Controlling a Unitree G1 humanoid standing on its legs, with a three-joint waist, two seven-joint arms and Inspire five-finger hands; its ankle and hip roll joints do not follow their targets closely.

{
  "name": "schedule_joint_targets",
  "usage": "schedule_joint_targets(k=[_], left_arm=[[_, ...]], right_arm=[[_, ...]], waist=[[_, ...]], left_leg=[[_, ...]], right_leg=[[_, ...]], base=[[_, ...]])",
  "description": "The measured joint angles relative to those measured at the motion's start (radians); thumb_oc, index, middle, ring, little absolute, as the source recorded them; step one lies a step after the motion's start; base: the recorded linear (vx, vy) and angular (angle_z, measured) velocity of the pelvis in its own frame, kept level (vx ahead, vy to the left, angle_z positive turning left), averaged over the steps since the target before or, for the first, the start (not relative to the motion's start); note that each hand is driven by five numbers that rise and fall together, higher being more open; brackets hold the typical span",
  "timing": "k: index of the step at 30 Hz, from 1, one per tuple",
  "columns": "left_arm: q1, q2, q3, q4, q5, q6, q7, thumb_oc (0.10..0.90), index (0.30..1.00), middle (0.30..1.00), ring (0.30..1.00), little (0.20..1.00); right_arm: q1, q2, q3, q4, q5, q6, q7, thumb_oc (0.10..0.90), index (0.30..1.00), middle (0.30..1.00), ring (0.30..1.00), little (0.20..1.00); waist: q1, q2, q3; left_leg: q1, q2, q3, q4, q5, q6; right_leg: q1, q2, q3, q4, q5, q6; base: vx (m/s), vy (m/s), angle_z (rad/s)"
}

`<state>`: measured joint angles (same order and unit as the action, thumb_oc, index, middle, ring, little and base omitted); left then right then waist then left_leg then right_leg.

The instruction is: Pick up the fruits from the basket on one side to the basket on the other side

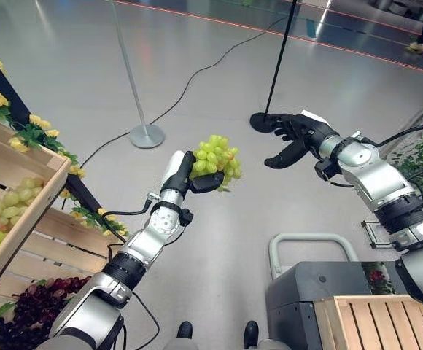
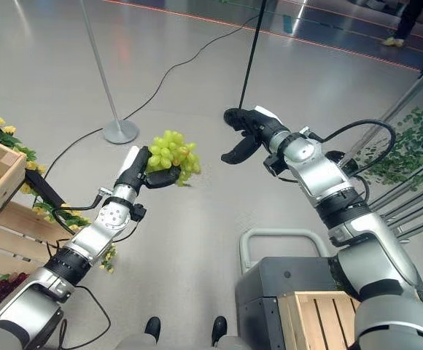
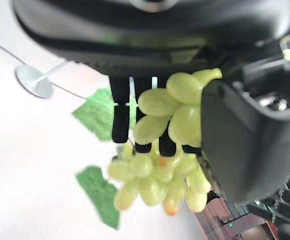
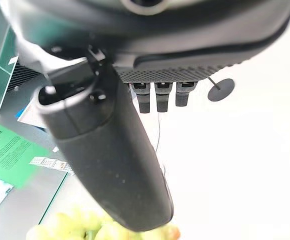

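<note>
A bunch of green grapes (image 1: 216,158) hangs in mid-air over the floor, with my left hand (image 1: 185,178) shut on it from below and from the left. In the left wrist view the grapes (image 3: 160,150) sit between the thumb (image 3: 240,140) and the curled fingers (image 3: 120,112). My right hand (image 1: 293,135) is open a short way to the right of the bunch, apart from it, fingers straight and pointing at it. A wooden crate (image 1: 23,162) on my left holds more green grapes (image 1: 0,215). Another wooden crate (image 1: 372,321) stands at the lower right.
A lower shelf on the left holds dark grapes (image 1: 36,306). Yellow flowers (image 1: 33,127) trim the left stand. The right crate rests on a grey cart (image 1: 306,292). A silver pole base (image 1: 146,135) and a black pole base (image 1: 259,121) stand on the floor beyond. A person's shoe (image 1: 417,47) shows far right.
</note>
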<state>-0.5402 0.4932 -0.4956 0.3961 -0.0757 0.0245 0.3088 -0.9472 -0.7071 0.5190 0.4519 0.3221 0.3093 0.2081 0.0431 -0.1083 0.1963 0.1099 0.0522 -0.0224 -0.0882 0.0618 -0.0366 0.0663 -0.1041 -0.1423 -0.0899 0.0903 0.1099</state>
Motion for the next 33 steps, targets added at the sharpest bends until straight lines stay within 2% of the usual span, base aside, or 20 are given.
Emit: schedule_joint_targets(k=[7,12,13,15,16,17,18,20,21,22,23,24,25,27,28,29,30,31,32,33], left_arm=[[0.002,0.002,0.004,-0.009,0.001,-0.021,0.000,0.400,0.300,0.300,0.300,0.300],[0.035,0.028,0.032,-0.104,0.001,-0.021,-0.025,0.400,0.300,0.300,0.300,0.300],[0.035,0.036,0.033,-0.126,0.001,-0.021,-0.031,0.400,0.300,0.300,0.300,0.300],[0.035,0.038,0.033,-0.166,0.002,-0.021,-0.053,0.400,0.300,0.300,0.300,0.300],[0.037,0.037,0.032,-0.197,0.001,-0.022,-0.075,0.400,0.300,0.300,0.300,0.300],[0.046,0.036,0.031,-0.218,0.001,-0.037,-0.093,0.400,0.300,0.300,0.300,0.300],[0.058,0.037,0.033,-0.224,0.000,-0.057,-0.099,0.400,0.300,0.300,0.300,0.300],[0.062,0.061,0.034,-0.225,-0.005,-0.096,-0.115,0.400,0.300,0.300,0.300,0.300],[0.048,0.094,0.033,-0.223,-0.020,-0.118,-0.126,0.400,0.300,0.300,0.300,0.300],[0.039,0.105,0.033,-0.217,-0.020,-0.122,-0.132,0.400,0.300,0.300,0.300,0.300],[0.035,0.115,0.035,-0.208,-0.021,-0.123,-0.139,0.400,0.300,0.300,0.300,0.300],[0.044,0.102,0.033,-0.194,-0.040,-0.117,-0.139,0.400,0.300,0.300,0.300,0.300],[0.068,0.100,0.033,-0.202,-0.060,-0.117,-0.135,0.400,0.300,0.300,0.300,0.300],[0.097,0.094,0.033,-0.205,-0.060,-0.117,-0.132,0.400,0.300,0.300,0.300,0.300],[0.101,0.076,0.027,-0.202,-0.075,-0.117,-0.142,0.400,0.300,0.300,0.300,0.300],[0.099,0.058,0.022,-0.201,-0.087,-0.117,-0.151,0.400,0.300,0.300,0.300,0.300],[0.097,0.023,0.017,-0.206,-0.097,-0.127,-0.167,0.400,0.300,0.300,0.300,0.300],[0.109,0.021,0.017,-0.214,-0.097,-0.135,-0.169,0.400,0.300,0.300,0.300,0.300],[0.121,0.038,0.015,-0.214,-0.097,-0.137,-0.171,0.400,0.300,0.300,0.300,0.300],[0.121,0.044,0.014,-0.211,-0.097,-0.137,-0.177,0.400,0.300,0.300,0.300,0.300]], right_arm=[[0.069,0.007,-0.010,0.010,0.003,-0.012,-0.041,0.800,0.900,0.900,0.900,0.900],[0.201,0.077,-0.076,0.011,0.002,-0.017,-0.115,0.800,0.900,0.900,0.900,0.900],[0.239,0.096,-0.084,0.013,0.001,-0.020,-0.129,0.800,0.900,0.900,0.900,0.900],[0.318,0.101,-0.096,-0.001,0.001,-0.039,-0.160,0.800,0.900,0.900,0.900,0.900],[0.392,0.098,-0.124,-0.022,0.000,-0.042,-0.176,0.800,0.900,0.900,0.900,0.900],[0.474,0.097,-0.152,-0.034,-0.001,-0.057,-0.192,0.800,0.900,0.900,0.900,0.900],[0.519,0.098,-0.157,-0.034,-0.001,-0.063,-0.196,0.800,0.900,0.900,0.900,0.900],[0.569,0.101,-0.155,-0.022,-0.001,-0.067,-0.198,0.800,0.900,0.900,0.900,0.900],[0.565,0.111,-0.154,0.000,-0.001,-0.068,-0.202,0.800,0.900,0.900,0.900,0.900],[0.560,0.112,-0.154,0.013,-0.001,-0.074,-0.206,0.800,0.900,0.900,0.900,0.900],[0.550,0.120,-0.155,0.036,-0.001,-0.075,-0.209,0.800,0.900,0.900,0.900,0.900],[0.542,0.125,-0.155,0.066,0.000,-0.078,-0.209,0.800,0.900,0.900,0.900,0.900],[0.542,0.129,-0.151,0.066,0.000,-0.078,-0.209,0.800,0.900,0.900,0.900,0.900],[0.544,0.137,-0.151,0.066,0.001,-0.085,-0.209,0.800,0.900,0.900,0.900,0.900],[0.571,0.135,-0.168,0.058,0.001,-0.106,-0.216,0.800,0.900,0.900,0.900,0.900],[0.603,0.134,-0.189,0.051,0.001,-0.122,-0.223,0.800,0.900,0.900,0.900,0.900],[0.643,0.126,-0.210,0.054,0.001,-0.131,-0.236,0.800,0.900,0.900,0.900,0.900],[0.641,0.138,-0.205,0.080,0.001,-0.128,-0.237,0.800,0.900,0.900,0.900,0.900],[0.638,0.163,-0.202,0.088,0.003,-0.129,-0.237,0.800,0.900,0.900,0.900,0.900],[0.638,0.171,-0.201,0.089,0.004,-0.129,-0.236,0.800,0.900,0.900,0.900,0.900]], waist=[[0.005,0.001,0.001],[0.015,0.005,0.002],[0.023,0.009,0.003],[0.024,0.040,0.015],[0.023,0.067,0.031],[0.017,0.087,0.040],[0.002,0.095,0.041],[-0.011,0.098,0.042],[-0.027,0.099,0.041],[-0.026,0.097,0.040],[-0.023,0.090,0.041],[-0.018,0.114,0.043],[-0.004,0.131,0.044],[0.014,0.129,0.047],[0.008,0.113,0.056],[-0.010,0.096,0.056],[-0.033,0.059,0.063],[-0.005,0.044,0.071],[0.008,0.030,0.075],[0.001,0.029,0.075]], left_leg=[[0.001,0.000,-0.001,0.000,-0.001,0.001],[0.001,-0.003,-0.006,0.000,-0.002,0.004],[-0.005,-0.006,-0.011,0.006,-0.010,0.014],[-0.019,-0.002,-0.055,0.014,-0.015,0.016],[-0.019,-0.001,-0.096,0.024,-0.017,0.019],[-0.009,-0.009,-0.160,0.030,-0.013,0.029],[-0.010,-0.011,-0.196,0.032,-0.008,0.032],[-0.029,-0.024,-0.263,0.035,-0.002,0.025],[-0.072,-0.025,-0.319,0.041,0.000,0.022],[-0.089,-0.026,-0.334,0.039,0.006,0.012],[-0.098,-0.025,-0.332,0.034,0.011,0.006],[-0.092,0.011,-0.312,0.025,0.016,-0.001],[-0.085,0.045,-0.272,0.023,0.018,-0.005],[-0.086,0.065,-0.190,0.047,0.027,-0.018],[-0.126,0.040,-0.120,0.086,0.071,-0.067],[-0.158,0.013,-0.076,0.102,0.111,-0.066],[-0.195,-0.025,0.010,0.111,0.196,-0.040],[-0.204,-0.020,0.051,0.156,0.155,0.001],[-0.190,-0.014,0.084,0.221,0.080,0.032],[-0.177,-0.011,0.096,0.227,0.054,0.028]], right_leg=[[0.002,-0.001,-0.002,0.000,0.000,0.000],[0.004,-0.003,-0.008,0.001,-0.001,0.000],[-0.009,-0.005,-0.012,0.028,-0.006,-0.003],[-0.072,-0.011,-0.014,0.177,-0.053,-0.007],[-0.117,-0.021,0.002,0.300,-0.079,-0.001],[-0.161,-0.030,0.040,0.423,-0.112,-0.016],[-0.169,-0.026,0.075,0.438,-0.127,-0.034],[-0.145,-0.015,0.143,0.330,-0.128,-0.035],[-0.121,0.012,0.216,0.193,-0.116,-0.023],[-0.111,0.018,0.228,0.147,-0.113,-0.023],[-0.086,0.020,0.243,0.103,-0.074,0.022],[-0.067,0.037,0.196,0.097,-0.066,0.013],[-0.049,0.060,0.178,0.090,-0.072,-0.007],[-0.016,0.079,0.135,0.069,-0.071,-0.032],[0.011,0.070,0.069,0.063,-0.078,-0.042],[0.022,0.053,0.020,0.053,-0.081,-0.043],[0.038,0.016,-0.063,0.039,-0.090,-0.052],[0.034,0.013,-0.074,0.041,-0.101,-0.069],[0.042,0.011,-0.081,0.045,-0.102,-0.070],[0.051,0.009,-0.094,0.043,-0.103,-0.070]], base=[[0.00,0.006,0.00],[0.01,0.036,0.01],[0.00,0.017,0.13],[0.05,-0.104,0.34],[0.09,-0.283,0.73],[0.09,-0.313,0.97],[0.06,-0.412,1.20],[0.07,-0.399,1.18],[0.07,-0.299,1.14],[0.08,-0.393,1.35],[0.08,-0.384,1.07],[0.10,-0.374,0.97],[0.09,-0.267,0.64],[-0.03,-0.243,0.61],[-0.10,-0.208,1.16],[-0.08,-0.102,2.01],[-0.04,-0.033,1.64],[0.00,0.054,1.23],[0.01,0.059,0.33],[0.02,0.087,0.48]])
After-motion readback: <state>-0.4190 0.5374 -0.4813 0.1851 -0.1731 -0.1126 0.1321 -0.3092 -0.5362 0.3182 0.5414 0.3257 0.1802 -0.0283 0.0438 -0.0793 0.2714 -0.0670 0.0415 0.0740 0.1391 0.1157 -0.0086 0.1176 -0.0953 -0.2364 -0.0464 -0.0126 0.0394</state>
